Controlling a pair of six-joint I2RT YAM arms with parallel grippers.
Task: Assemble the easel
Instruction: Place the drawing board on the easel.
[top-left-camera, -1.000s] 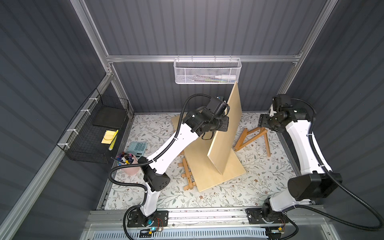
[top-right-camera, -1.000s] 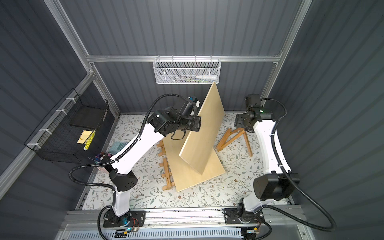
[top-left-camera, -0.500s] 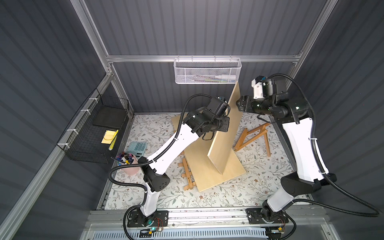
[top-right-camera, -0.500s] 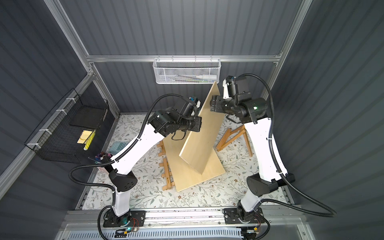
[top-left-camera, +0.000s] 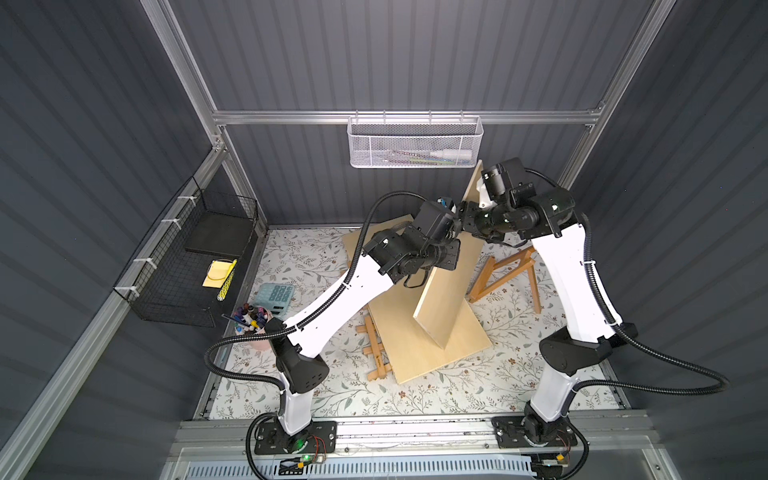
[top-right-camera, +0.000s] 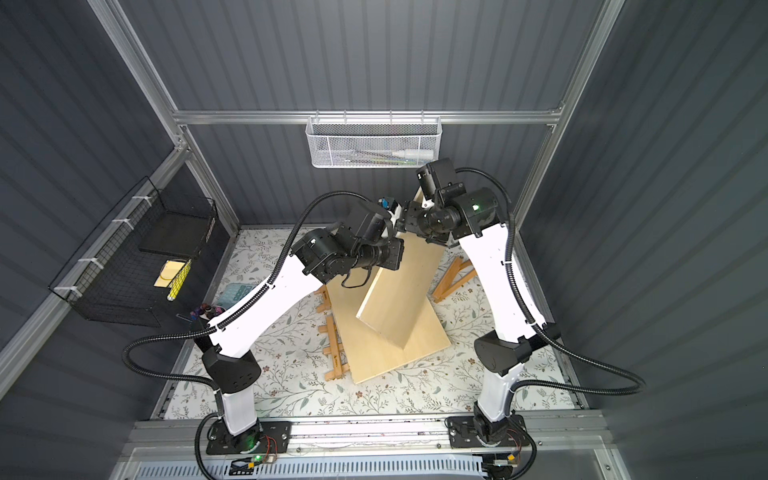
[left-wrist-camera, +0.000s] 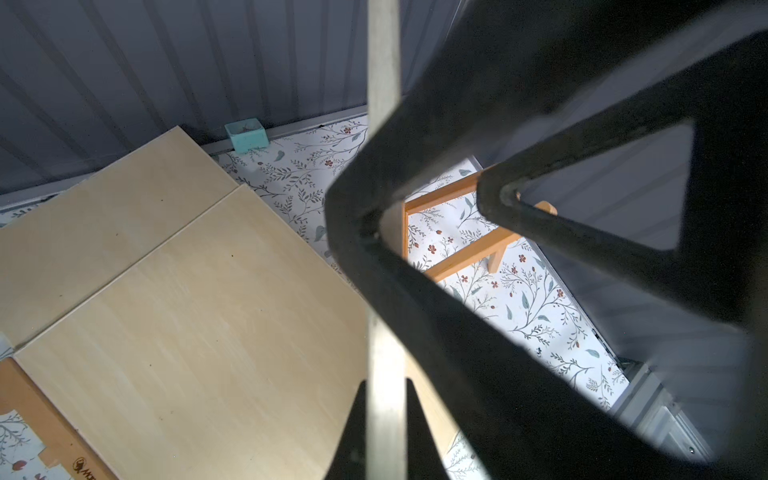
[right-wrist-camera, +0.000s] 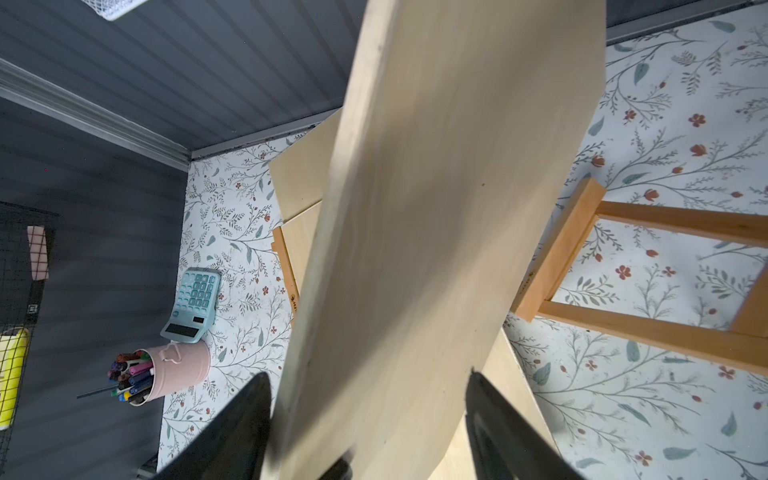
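Upright board (top-left-camera: 451, 286): is standing steeply tilted above the table (top-left-camera: 415, 401), its lowest corner resting on the flat board (top-left-camera: 419, 353) lying there. In both top views its top corner is reaching up near the wire basket (top-left-camera: 415, 141) on the back wall.
Left end effector (left-wrist-camera: 384, 388): is clamping the upright board's thin long edge roughly midway up, jaws together on the wood.
Right end effector (right-wrist-camera: 369, 374): is straddling the upright board higher up, its fingers (right-wrist-camera: 245, 428) standing apart on either side. No pad is visibly pressing on the wood.
Easel frame (top-left-camera: 505, 274): is resting on the table near the upright board, on the robot's right, with nothing gripping it. A second slatted easel piece (top-left-camera: 376, 353) is poking out from under the flat board.
Handling: the upright board is looking thin, stiff and light, with smooth faces that are likely to slip in a pinch. Being wide, it is probably levering hard about a single edge grip.
Where to hold: pinching across the thickness at an edge is seeming safest, ideally with two holds well apart.
Risk: the resting corner is possibly going to skate on the flat board if the clamp loosens.
Stage: the upright board is not yet sitting on the easel.
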